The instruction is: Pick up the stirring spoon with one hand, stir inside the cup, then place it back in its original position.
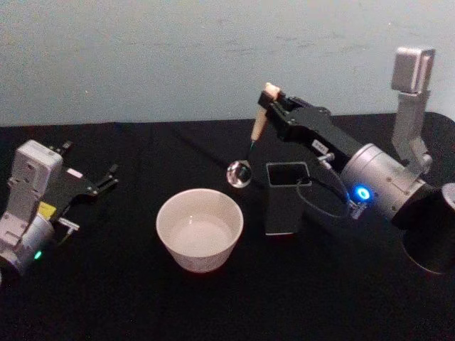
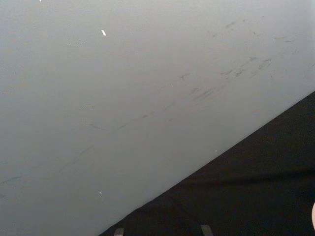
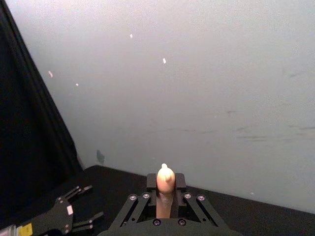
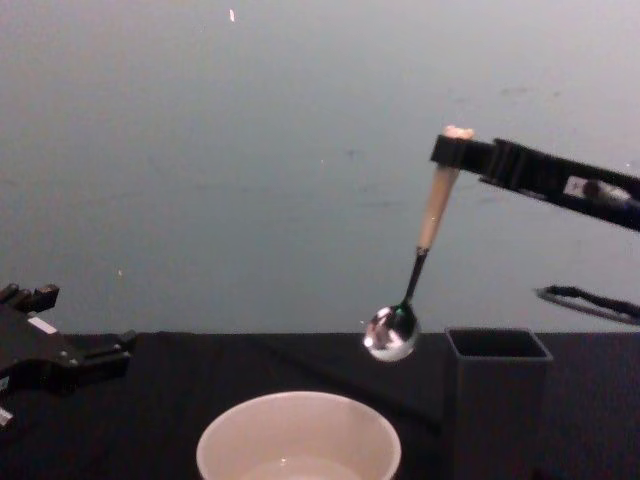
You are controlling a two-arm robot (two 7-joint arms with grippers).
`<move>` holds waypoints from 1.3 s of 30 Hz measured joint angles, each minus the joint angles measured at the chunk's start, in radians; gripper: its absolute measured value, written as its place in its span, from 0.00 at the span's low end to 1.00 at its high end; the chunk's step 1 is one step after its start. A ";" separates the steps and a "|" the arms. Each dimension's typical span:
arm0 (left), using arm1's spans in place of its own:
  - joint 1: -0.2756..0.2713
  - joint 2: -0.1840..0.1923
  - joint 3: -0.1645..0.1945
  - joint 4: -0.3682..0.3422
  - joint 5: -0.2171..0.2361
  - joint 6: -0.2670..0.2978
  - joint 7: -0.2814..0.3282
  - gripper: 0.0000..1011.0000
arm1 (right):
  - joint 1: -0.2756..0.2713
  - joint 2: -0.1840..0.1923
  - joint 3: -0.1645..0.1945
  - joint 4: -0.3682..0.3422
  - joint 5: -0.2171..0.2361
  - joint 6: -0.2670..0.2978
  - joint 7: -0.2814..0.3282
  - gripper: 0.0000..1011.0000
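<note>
The right gripper (image 1: 273, 99) is up in the air behind the cup (image 1: 202, 261) and to its right, and its two fingers are pressed on the top of the handle of the stirring spoon (image 4: 432, 215), just under the small bear head (image 3: 166, 175). The spoon hangs tilted from this grip: the handle is high and the shiny bowl is lower and nearer to the cup, above the level of the cup's rim. The bowl touches neither the cup nor the dark grey holder (image 1: 284, 213). There is open air between the spoon bowl and the cup rim, and nothing stands in this gap. The holder stands upright on the black table (image 1: 106, 284), just to the right of the cup and a little behind it, apart from it, with its open top beside the spoon bowl. The left gripper (image 1: 110, 179) rests low, well to the left of the cup, with its fingers spread and holding nothing. Around the cup the table is bare black cloth on all sides, and behind it the table's far edge meets a pale wall (image 1: 178, 57). I count one spoon, one cup, one holder and two grippers.
</note>
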 joint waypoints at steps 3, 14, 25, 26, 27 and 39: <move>0.000 0.000 0.000 0.000 0.000 0.000 0.000 0.99 | -0.018 0.013 0.021 -0.026 0.014 -0.004 -0.010 0.21; 0.000 0.000 0.000 0.000 0.000 0.000 0.000 0.99 | -0.068 0.045 0.075 -0.078 0.037 -0.028 -0.040 0.21; 0.000 0.000 0.000 0.000 0.000 0.000 0.000 0.99 | -0.097 0.060 0.107 -0.093 0.041 -0.036 -0.067 0.21; 0.000 0.000 0.000 0.000 0.000 0.000 0.000 0.99 | -0.098 0.061 0.107 -0.093 0.040 -0.036 -0.068 0.21; 0.000 0.000 0.000 0.000 0.000 0.000 0.000 0.99 | -0.099 0.062 0.107 -0.093 0.038 -0.036 -0.069 0.21; 0.000 0.000 0.000 0.000 0.000 0.000 0.000 0.99 | -0.107 0.059 0.105 -0.073 0.013 -0.030 -0.073 0.21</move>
